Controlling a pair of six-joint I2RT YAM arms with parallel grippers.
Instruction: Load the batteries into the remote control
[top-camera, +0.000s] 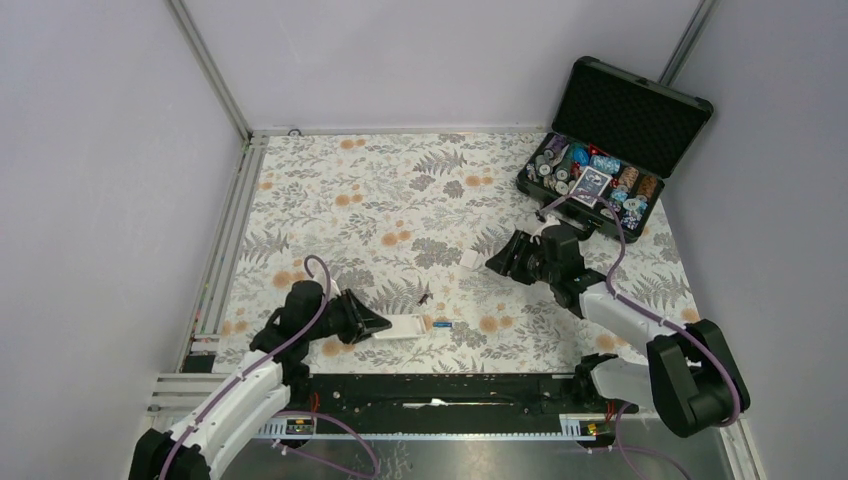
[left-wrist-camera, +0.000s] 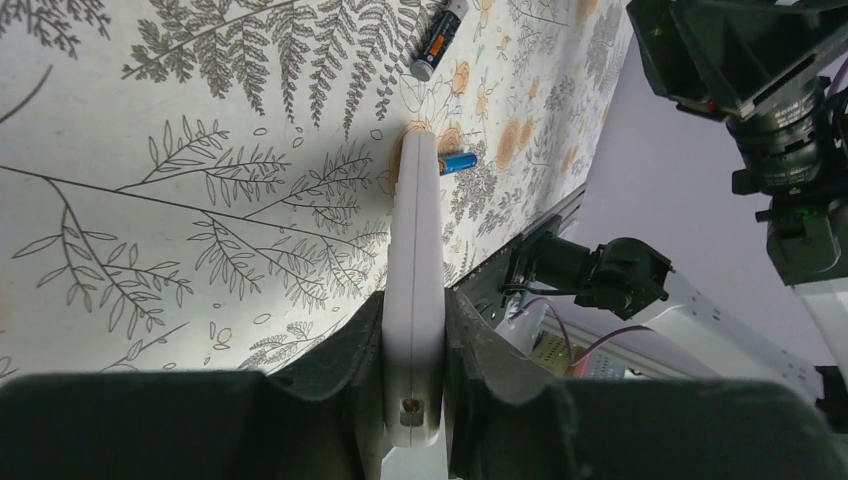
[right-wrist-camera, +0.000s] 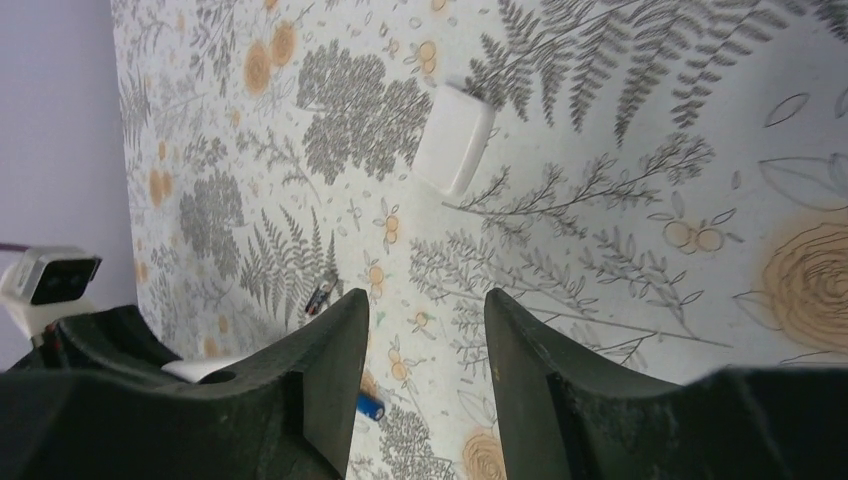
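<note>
The left pincer (left-wrist-camera: 415, 310) is clenched on the remote control (left-wrist-camera: 415, 230). The remote is pinched across its thin dimension at the near end, and the rest projects straight ahead, close over the table (top-camera: 400, 190). Contact with the table cannot be told. The hold is judged to brace the remote so that cells can be fed in by the other arm. A blue battery (left-wrist-camera: 458, 162) lies just beyond the remote's far tip, and a dark battery (left-wrist-camera: 438, 40) lies farther ahead. The right pincer (right-wrist-camera: 425, 300) is released, part open, and nothing is held. A small white piece (right-wrist-camera: 455, 150), possibly the battery cover, lies ahead of it, apart.
</note>
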